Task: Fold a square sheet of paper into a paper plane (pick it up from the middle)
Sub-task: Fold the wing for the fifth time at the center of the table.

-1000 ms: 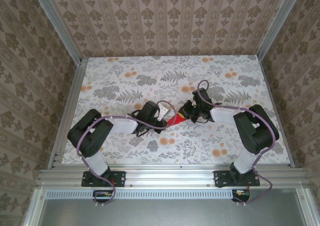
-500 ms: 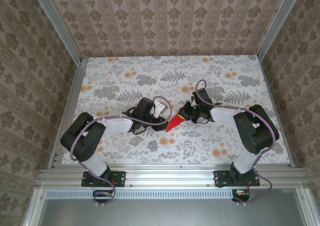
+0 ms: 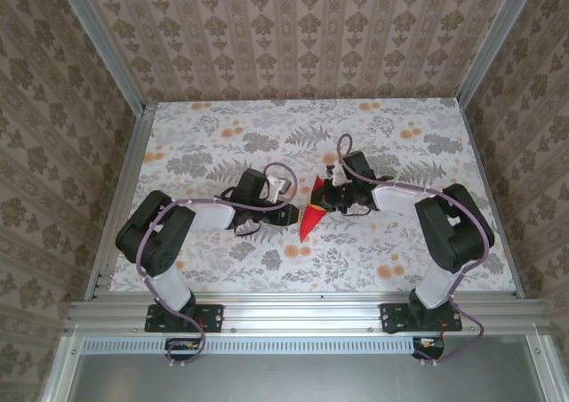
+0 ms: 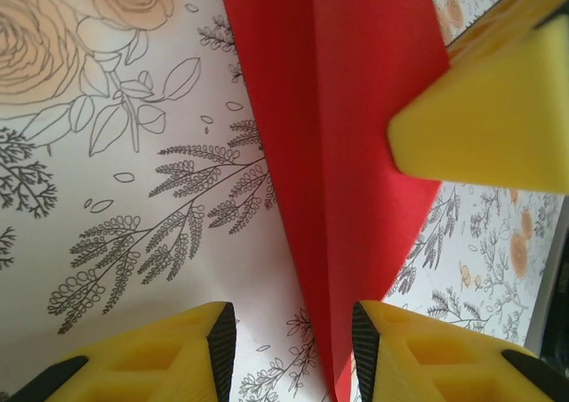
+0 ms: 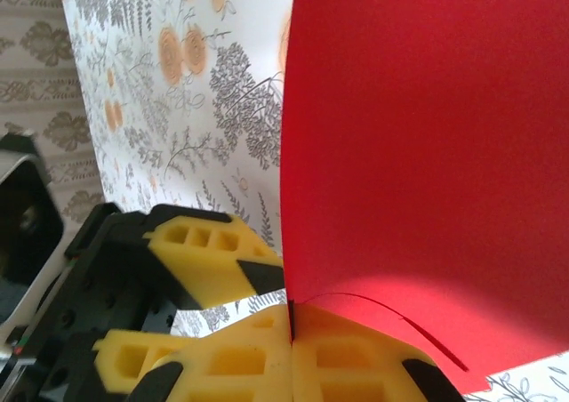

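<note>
At table (image 3: 373, 126) ctr, R pincer (image 5: 291, 326) clamps paper plane (image 3: 308, 220); L pincer (image 4: 293, 335) jaws apart beside it.

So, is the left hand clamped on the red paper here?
No, the left hand has its fingers apart, and the paper plane is not pinched.

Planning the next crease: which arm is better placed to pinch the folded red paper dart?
Likely left: left gripper open over the narrow end of the folded red paper dart; right gripper is shut on it.
</note>
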Robot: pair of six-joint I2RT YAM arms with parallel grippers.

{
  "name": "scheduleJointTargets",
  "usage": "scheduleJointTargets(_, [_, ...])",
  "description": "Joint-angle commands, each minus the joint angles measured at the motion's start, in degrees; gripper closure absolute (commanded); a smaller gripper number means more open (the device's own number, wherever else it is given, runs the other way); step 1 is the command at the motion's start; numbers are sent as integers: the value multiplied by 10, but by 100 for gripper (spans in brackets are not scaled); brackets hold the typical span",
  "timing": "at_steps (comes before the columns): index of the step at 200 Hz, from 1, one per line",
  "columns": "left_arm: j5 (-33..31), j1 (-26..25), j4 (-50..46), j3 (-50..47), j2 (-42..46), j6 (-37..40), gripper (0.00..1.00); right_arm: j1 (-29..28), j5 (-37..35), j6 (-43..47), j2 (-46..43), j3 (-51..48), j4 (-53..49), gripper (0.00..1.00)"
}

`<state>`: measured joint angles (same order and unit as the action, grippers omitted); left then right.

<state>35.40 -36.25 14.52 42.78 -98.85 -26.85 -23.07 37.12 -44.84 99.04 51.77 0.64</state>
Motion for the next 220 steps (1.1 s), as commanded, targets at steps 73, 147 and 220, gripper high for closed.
scheduleJointTargets(73, [59, 9, 89, 6, -34, -64, 57, 11, 27, 39, 29, 1, 16, 92])
scheduleJointTargets(147, [-14, -28, 106, -26, -28, -44, 59, 26, 30, -22, 38, -10, 90, 92])
scheduleJointTargets(220, [-77, -43, 64, -21, -25, -4, 79, 37, 31, -49, 45, -12, 114, 92])
